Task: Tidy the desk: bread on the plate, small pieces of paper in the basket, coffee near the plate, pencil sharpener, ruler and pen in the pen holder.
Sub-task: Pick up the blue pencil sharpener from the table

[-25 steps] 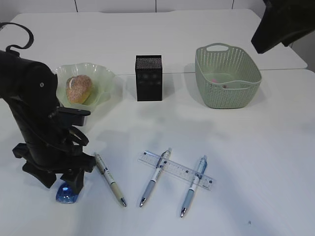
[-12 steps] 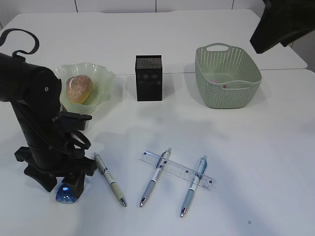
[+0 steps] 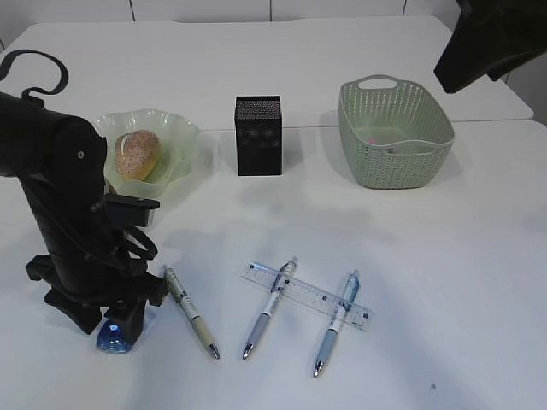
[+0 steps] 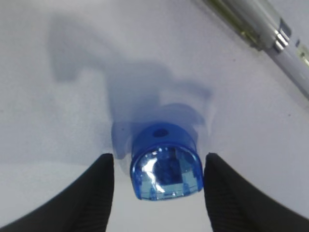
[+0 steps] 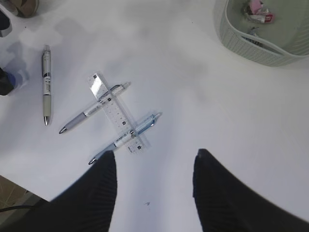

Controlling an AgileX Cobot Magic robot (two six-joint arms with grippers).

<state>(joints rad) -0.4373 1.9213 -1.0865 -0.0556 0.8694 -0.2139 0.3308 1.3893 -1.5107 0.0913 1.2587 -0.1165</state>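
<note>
The blue pencil sharpener [image 4: 166,166] lies on the white table [image 3: 444,256] at the near left, just left of a grey pen [image 3: 191,312] and well apart from the black pen holder [image 3: 258,135] at the centre rear. In the left wrist view it sits between the two fingertips of the left gripper [image 4: 158,169], with a narrow strip of table visible on each side; neither pad appears to touch it.

Risks, as judged from here: the sharpener is small, rounded and glossy, so a closure that is off centre could squirt it sideways or tip it out of the pinch. A grip taken low on the curved shell could let it slip during the lift. The grey pen lies close by and could be knocked if the arm swings right.

Left jaws: spread slightly wider than the sharpener, straddling it, holding nothing.

The right gripper [image 5: 154,166] hangs high over the right side of the table, to the right of the clear ruler [image 5: 117,112] and the two blue pens [image 5: 123,137] it lies across. Its jaws stand apart and empty, touching nothing.

The bread [image 3: 137,155] is on the green plate [image 3: 184,137]; paper scraps lie in the basket [image 3: 396,162].
</note>
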